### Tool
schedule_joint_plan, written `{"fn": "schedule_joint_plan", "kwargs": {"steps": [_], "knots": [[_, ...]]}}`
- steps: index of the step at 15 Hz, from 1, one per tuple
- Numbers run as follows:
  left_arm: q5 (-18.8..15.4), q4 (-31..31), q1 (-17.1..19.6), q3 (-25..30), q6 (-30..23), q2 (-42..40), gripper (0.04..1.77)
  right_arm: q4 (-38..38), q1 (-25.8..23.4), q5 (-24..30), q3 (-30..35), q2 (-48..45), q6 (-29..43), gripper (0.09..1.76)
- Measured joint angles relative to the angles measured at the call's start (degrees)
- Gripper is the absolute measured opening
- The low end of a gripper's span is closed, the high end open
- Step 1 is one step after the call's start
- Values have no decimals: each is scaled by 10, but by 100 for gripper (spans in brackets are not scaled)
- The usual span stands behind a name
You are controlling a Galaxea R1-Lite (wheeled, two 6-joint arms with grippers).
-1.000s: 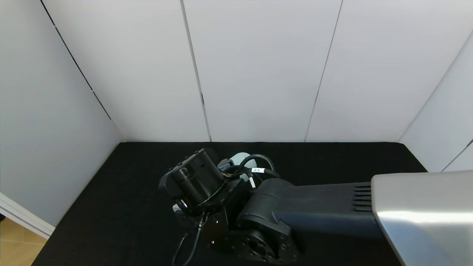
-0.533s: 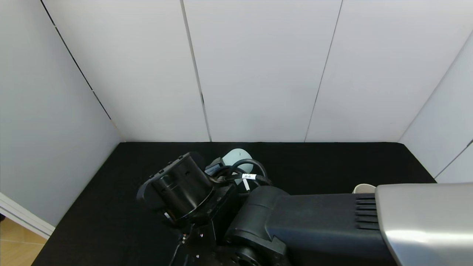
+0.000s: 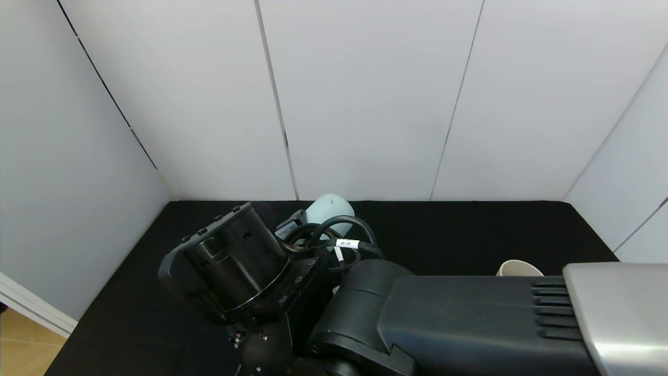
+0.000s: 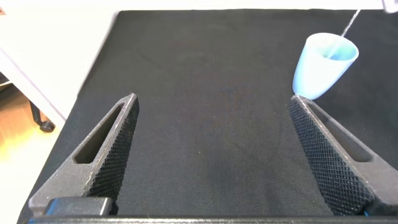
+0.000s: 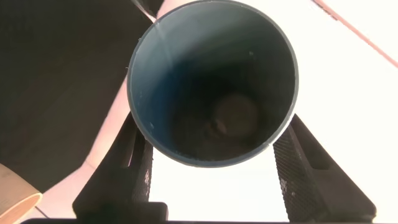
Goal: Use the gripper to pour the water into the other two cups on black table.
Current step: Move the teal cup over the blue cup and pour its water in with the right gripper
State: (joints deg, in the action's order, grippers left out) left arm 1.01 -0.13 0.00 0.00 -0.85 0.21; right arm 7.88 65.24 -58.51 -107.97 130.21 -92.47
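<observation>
My right gripper [image 5: 212, 124] is shut on a teal-green cup [image 5: 211, 81], held tipped over with its mouth toward the wrist camera. A thin stream of water [image 5: 157, 28] leaves its rim. In the head view the tipped cup [image 3: 330, 207] shows past the right wrist [image 3: 235, 261], which hides the light blue cup. In the left wrist view the water [image 4: 350, 22] falls into the upright light blue cup [image 4: 323, 65]. The cream-beige cup [image 3: 519, 268] stands to the right, partly behind the right arm. My left gripper [image 4: 212, 102] is open and empty over the black table [image 4: 211, 74].
White wall panels [image 3: 365, 104] close the black table [image 3: 443, 230] on three sides. The table's left edge and a wooden floor [image 3: 21, 344] show at the left. The right arm's forearm [image 3: 469, 324] crosses the near part of the table.
The right wrist has swung left and risen, tipping the teal-green cup higher. The forearm has dropped lower in view, and the cream-beige cup has come into sight behind it.
</observation>
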Motion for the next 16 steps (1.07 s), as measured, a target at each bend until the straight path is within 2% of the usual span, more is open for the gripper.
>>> {"fn": "schedule_joint_plan", "kwargs": {"steps": [5, 7, 10, 13, 16], "knots": [[0, 0, 0, 0, 0, 0, 172, 1, 5, 3, 5, -15, 10, 116], [0, 0, 0, 0, 0, 0, 172, 3, 8, 7, 16, -21, 63, 116], [0, 0, 0, 0, 0, 0, 172, 16, 8, 43, 33, -30, 225, 116], [0, 0, 0, 0, 0, 0, 172, 80, -5, 138, 81, -73, 412, 116], [0, 0, 0, 0, 0, 0, 172, 127, -25, 239, 163, -158, 577, 116]]}}
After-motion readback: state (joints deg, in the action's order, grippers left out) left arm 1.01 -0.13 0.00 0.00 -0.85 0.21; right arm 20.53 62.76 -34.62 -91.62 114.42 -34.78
